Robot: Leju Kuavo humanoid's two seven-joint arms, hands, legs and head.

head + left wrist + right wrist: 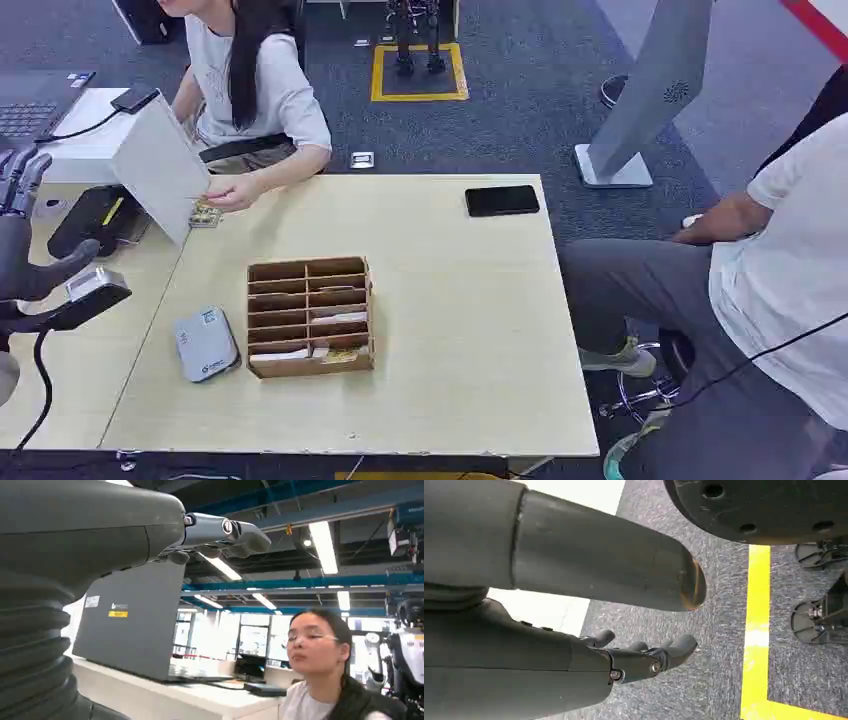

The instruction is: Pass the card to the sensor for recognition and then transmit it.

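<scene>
A brown cardboard slot box (309,315) stands in the middle of the table and holds a few cards (338,318) in its nearer rows. Beside it, toward my left, lies a flat grey sensor pad (205,343). My left hand (20,175) is raised at the far left edge, well away from the box, its fingers (222,532) stretched out and holding nothing. My right hand (644,657) hangs over the carpet with fingers stretched open and nothing in them. A person's hand (235,192) rests by a small card (205,215) at the table's far left.
An open grey laptop (160,165) and a black box-shaped device (95,220) stand on the side table at my left. A black phone (501,200) lies at the far right of the table (460,330). A second person (790,280) sits at the right.
</scene>
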